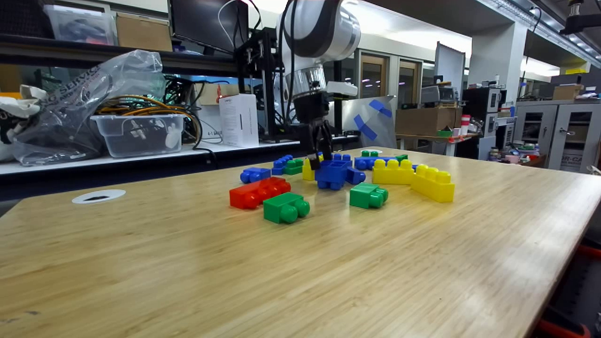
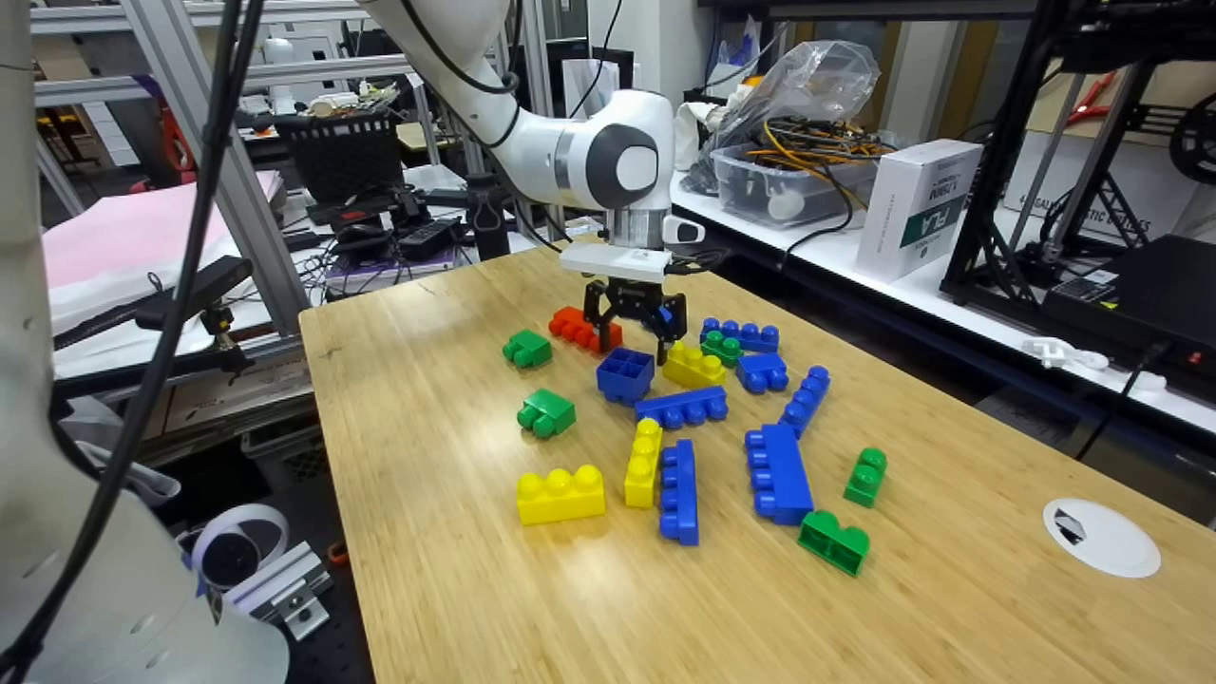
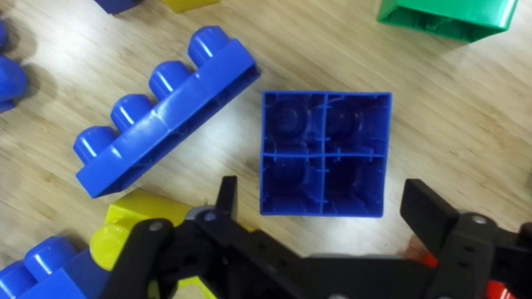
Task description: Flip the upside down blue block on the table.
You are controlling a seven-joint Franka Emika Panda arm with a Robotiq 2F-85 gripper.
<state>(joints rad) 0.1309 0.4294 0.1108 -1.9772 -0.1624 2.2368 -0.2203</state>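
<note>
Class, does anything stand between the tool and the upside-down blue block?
Nothing visible does: in the wrist view, table shows between the open tool and the blue block. A yellow brick, partly hidden behind the tool, might crowd one side.

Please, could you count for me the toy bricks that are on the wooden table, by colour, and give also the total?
Blue bricks: 8, including the upside-down blue block
Green bricks: 5
Yellow bricks: 3
Red brick: 1
Total: 17
</note>
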